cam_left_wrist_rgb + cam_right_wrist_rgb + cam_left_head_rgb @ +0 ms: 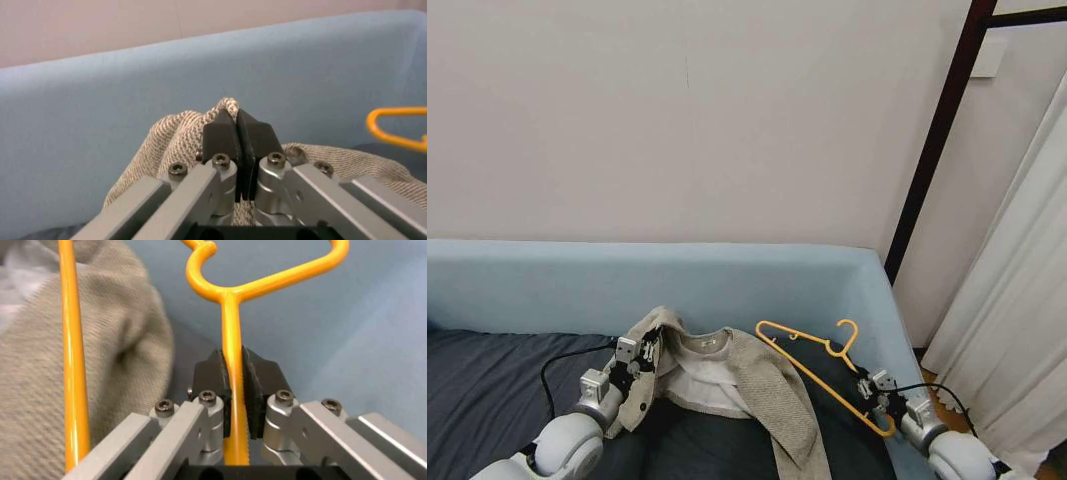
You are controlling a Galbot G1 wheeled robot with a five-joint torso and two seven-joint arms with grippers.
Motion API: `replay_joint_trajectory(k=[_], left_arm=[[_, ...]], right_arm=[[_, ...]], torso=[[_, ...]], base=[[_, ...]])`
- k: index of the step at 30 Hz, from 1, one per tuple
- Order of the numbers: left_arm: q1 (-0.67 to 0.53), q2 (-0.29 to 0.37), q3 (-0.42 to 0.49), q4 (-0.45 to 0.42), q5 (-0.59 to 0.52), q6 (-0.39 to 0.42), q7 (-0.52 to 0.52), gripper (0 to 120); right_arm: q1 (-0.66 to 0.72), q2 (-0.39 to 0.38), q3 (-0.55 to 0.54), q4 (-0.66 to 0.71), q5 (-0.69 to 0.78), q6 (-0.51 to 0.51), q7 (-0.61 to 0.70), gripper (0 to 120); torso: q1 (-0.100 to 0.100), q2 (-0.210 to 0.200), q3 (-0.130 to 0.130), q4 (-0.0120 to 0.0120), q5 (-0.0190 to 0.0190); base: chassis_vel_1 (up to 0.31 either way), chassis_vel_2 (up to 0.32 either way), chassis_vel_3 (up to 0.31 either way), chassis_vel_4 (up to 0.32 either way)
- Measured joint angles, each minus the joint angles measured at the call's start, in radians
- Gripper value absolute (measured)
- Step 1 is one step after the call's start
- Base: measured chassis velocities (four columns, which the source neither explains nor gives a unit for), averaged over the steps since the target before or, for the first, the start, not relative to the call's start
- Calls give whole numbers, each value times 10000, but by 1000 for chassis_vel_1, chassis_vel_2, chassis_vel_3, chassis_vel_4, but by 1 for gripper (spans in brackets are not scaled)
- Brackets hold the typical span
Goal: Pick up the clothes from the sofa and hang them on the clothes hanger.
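Head camera: plain pale wall [677,120] behind a light blue sofa [627,285], with a dark seat cushion [487,375] below the backrest. Right of the sofa, a dark post [932,150] slanting up along the wall, and beside it a white curtain [1017,330]. On the seat, close against the backrest, a beige knit garment [767,390], rumpled and lying open, pale lining visible at the neck. Just right of it, an orange hanger [812,368], its long bar overlapping the garment's edge, its hook toward the sofa's right arm. Left hand [649,346] at the garment's left edge, a fold of knit raised there, a black cable [552,370] looping behind the wrist. Right hand [870,388] at the hanger's right side, near the corner of the seat. Left wrist camera: dark fingertips [220,135] pressed together with no visible gap, pinching a peak of knit fabric lifted in front of the blue backrest, and a curve of orange hanger farther off. Right wrist camera: fingers [263,377] clamped on one orange bar, short of where the hook curls away, the wire running straight between the pads. Beside them, the hanger's other bar lying over the beige knit, blue upholstery beyond.
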Motion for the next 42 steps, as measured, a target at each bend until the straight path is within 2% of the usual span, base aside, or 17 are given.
replay_joint_trajectory(k=[5, 7, 18, 30, 34, 42], left_arm=[[149, 268, 8, -497, -176, 133, -103, 0], [346, 409, 1, -833, -267, 226, -189, 0], [622, 631, 85, -1591, -359, 456, -330, 0], [385, 403, 550, -1743, -366, 598, -536, 0], [225, 260, 789, -1742, -330, 634, -576, 0], [-214, 34, 1432, -1705, -254, 694, -665, 0]], right_arm=[[149, 213, -572, 254, -416, -117, 266, 5], [440, 349, -1132, 286, -766, -197, 352, 5], [1289, 1054, -2311, 59, -896, -525, 718, 5], [2040, 1897, -2987, 65, -108, -1100, 1263, 5], [2167, 2303, -3064, 56, 529, -1433, 1829, 5], [2498, 2603, -3196, 23, 702, -1572, 2193, 5]], torso=[[0, 0, 0, 0, 2], [0, 0, 0, 2, -1], [0, 0, 1, -1, 1], [0, 0, 1, 1, 0], [0, 0, 1, -1, 2], [0, 0, 1, 0, 2]], base=[[0, 0, 0, 0], [0, 0, 0, 0], [0, 0, 0, 0], [0, 0, 0, 0], [0, 0, 0, 0], [0, 0, 0, 0]])
